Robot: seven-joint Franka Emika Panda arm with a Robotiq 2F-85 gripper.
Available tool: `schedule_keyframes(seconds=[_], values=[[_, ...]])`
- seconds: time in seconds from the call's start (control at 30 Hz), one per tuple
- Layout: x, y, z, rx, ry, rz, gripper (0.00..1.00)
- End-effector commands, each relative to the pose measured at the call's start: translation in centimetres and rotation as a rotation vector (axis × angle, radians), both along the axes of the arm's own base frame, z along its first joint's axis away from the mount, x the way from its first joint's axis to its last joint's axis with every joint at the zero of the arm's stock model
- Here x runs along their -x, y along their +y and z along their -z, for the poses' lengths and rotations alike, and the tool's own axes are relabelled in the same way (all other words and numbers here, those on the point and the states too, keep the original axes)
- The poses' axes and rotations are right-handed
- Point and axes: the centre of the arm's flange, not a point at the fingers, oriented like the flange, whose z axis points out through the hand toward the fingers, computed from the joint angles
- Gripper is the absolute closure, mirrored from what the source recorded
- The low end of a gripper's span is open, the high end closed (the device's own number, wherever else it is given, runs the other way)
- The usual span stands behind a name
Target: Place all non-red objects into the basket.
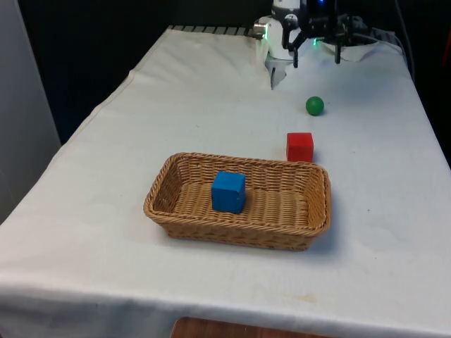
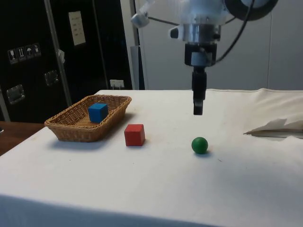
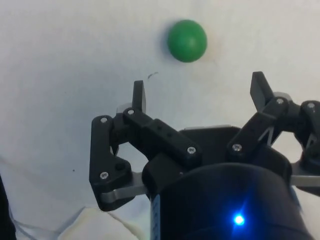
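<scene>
In the front view, you have the jaws (image 1: 316, 55) far back on the worktop (image 1: 141, 127), hanging above the cloth with their two fingers set wide apart and nothing between them. The green ball (image 1: 314, 105) lies on the cloth nearer the camera than the jaws, just about in line with them. Nearer still sits the red cube (image 1: 299, 146), just behind the far rim of the wicker basket (image 1: 310, 211). Inside the basket you can see the blue cube (image 1: 228, 191), resting on the woven floor towards the front view's left half.

From the side view, your jaws (image 2: 198, 109) point straight down and hang clear of the worktop (image 2: 142, 179), with nothing gripped. The green ball (image 2: 200, 145) sits on the cloth almost directly under them in this picture, with a clear gap between fingertips and ball. The red cube (image 2: 134, 135) stands beside the ball, and beyond it the wicker basket (image 2: 71, 131) holds the blue cube (image 2: 97, 112).

In the wrist view, your jaws (image 3: 200, 95) are spread wide. The green ball (image 3: 187, 40) lies on the white cloth beyond the fingertips (image 3: 139, 95), roughly centred on the gap between them but outside it, touching neither finger.
</scene>
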Motion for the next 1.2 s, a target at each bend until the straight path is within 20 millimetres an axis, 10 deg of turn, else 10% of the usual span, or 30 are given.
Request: schedule_keyframes(seconds=[0.0, 1.17], values=[[0.2, 0.5, 0.5, -0.008, -0.007, 0.008, 0.00], [0.7, 1.2, 7.8, 0.037, -0.010, 0.018, 0.00]])
